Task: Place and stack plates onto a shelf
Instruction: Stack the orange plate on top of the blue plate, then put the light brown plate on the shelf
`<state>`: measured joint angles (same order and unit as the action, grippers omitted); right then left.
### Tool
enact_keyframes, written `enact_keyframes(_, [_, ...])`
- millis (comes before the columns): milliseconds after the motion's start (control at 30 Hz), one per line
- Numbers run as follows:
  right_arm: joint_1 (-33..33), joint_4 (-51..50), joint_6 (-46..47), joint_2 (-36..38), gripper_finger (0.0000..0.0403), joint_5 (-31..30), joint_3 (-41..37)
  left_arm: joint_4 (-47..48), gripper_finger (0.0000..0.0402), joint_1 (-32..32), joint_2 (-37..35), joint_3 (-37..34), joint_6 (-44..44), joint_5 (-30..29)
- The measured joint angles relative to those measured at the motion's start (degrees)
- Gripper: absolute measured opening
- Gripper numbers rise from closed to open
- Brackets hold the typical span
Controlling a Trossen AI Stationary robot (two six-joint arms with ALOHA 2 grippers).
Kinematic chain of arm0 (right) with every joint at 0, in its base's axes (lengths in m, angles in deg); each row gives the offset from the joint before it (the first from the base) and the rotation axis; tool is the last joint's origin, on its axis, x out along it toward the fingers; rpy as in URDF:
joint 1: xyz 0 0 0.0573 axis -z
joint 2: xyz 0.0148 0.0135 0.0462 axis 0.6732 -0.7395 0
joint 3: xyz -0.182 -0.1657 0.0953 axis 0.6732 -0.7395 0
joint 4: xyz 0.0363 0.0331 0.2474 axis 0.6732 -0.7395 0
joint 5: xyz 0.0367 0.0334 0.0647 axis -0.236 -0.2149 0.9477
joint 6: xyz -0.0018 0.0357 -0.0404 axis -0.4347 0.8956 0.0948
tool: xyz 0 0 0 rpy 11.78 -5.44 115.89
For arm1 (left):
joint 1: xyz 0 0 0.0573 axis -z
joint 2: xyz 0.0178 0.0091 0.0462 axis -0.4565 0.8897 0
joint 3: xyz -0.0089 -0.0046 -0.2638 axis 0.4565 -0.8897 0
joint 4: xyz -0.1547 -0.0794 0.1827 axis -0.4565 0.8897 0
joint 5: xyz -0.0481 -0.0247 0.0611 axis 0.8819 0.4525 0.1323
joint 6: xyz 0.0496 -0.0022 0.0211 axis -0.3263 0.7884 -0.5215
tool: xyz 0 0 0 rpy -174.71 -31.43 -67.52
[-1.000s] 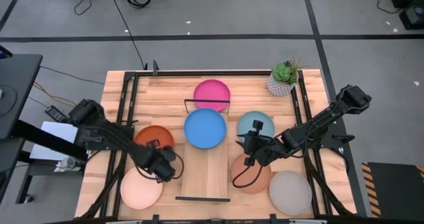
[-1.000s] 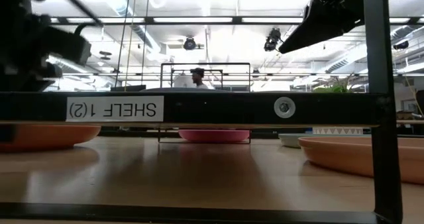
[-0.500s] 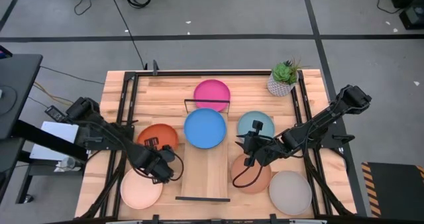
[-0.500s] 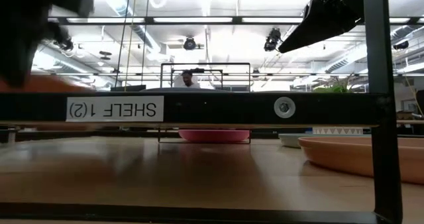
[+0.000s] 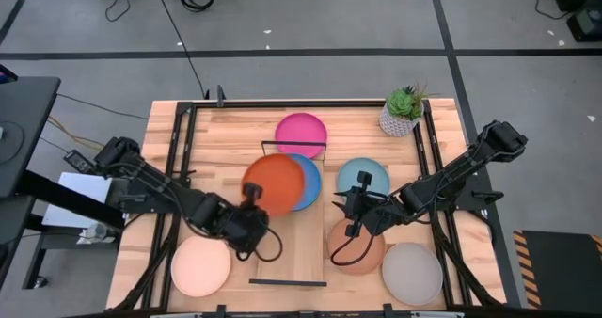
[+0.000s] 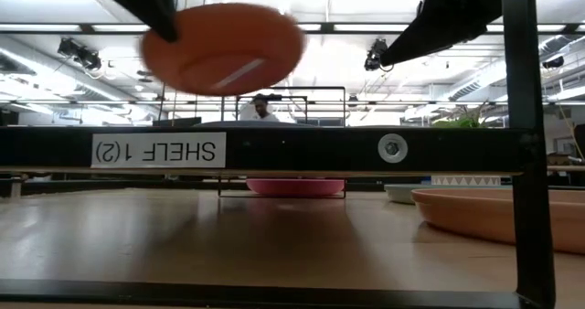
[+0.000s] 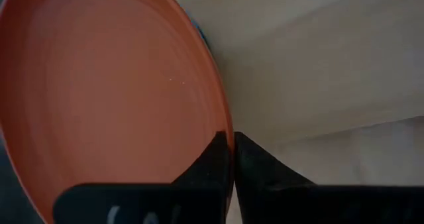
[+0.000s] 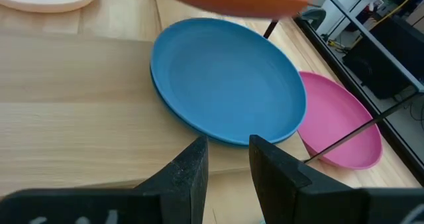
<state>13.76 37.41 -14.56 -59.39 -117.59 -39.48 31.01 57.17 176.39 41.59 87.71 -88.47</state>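
Observation:
An orange-red plate (image 5: pixel 274 183) hangs in the air over the left part of the shelf (image 5: pixel 292 252), overlapping the blue plate (image 5: pixel 308 182) that lies flat on the board. My left gripper (image 5: pixel 252 203) is shut on the orange-red plate at its near edge. In the low view the plate (image 6: pixel 224 46) shows its underside, high above the board. My right gripper (image 5: pixel 350 208) stands open at the shelf's right edge with nothing between its fingers, and the right wrist view shows the blue plate (image 8: pixel 228 78) ahead of it. My left gripper pinches the orange-red plate's rim (image 7: pixel 228 121) between its two fingers, one on the inner face and one on the underside. The fingers come from the table's near left side. The plate is lifted clear and slightly tilted, reaching away from the fingers over the blue plate.
A magenta plate (image 5: pixel 301 135) lies at the shelf's far end, behind a black rail. A light blue plate (image 5: pixel 362 179), a terracotta plate (image 5: pixel 362 252) and a grey plate (image 5: pixel 412 273) lie to the right. A cream-pink plate (image 5: pixel 200 267) lies near left and a potted plant (image 5: pixel 403 111) far right.
My left gripper has taken hold of the orange-red plate, which lay on the table left of the shelf. It has lifted the plate clear and carried it up and toward the table's right, over the shelf and the blue plate's left part.

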Motion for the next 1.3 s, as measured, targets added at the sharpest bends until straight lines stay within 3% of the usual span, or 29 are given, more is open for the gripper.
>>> enact_keyframes(233, [-0.02, 0.34, -0.19, 0.0, 0.0116, 0.09, 0.0, -9.47, 0.0016, -8.92, 0.0, -3.71, -18.22, 11.48])
enact_keyframes(400, [-0.02, 0.39, -0.19, 0.0, 0.0116, 1.28, 0.0, -11.28, 0.0045, -13.44, 0.0, -7.4, -18.36, 10.93])
enact_keyframes(600, [-0.02, 0.39, 0.4, 0.0, 0.0116, 1.49, 0.0, -11.24, 0.0127, -13.11, 0.0, -6.69, -16.24, 16.0])
enact_keyframes(767, [-0.02, 1.02, 0.42, 0.0, 0.0116, 1.51, 0.0, -1.18, 0.0178, -9.6, -1.28, -0.98, -3.8, 15.39])
enact_keyframes(967, [-0.19, 1.31, 0.41, 0.0, 0.0116, 1.54, 0.0, 6.72, 0.0173, -2.79, -2.45, -4.41, 13.32, 23.78])
enact_keyframes(1167, [-0.17, 1.65, -0.1, 0.0, 0.0116, 1.62, 0.0, 1.04, 0.0146, 3.59, -2.36, -15.09, 27.43, 32.86])
enact_keyframes(1300, [-0.17, 1.66, -0.22, 0.0, 0.0116, 1.62, 0.0, -3.87, 0.0132, 6.35, -2.36, -18.3, 40.71, 38.69])
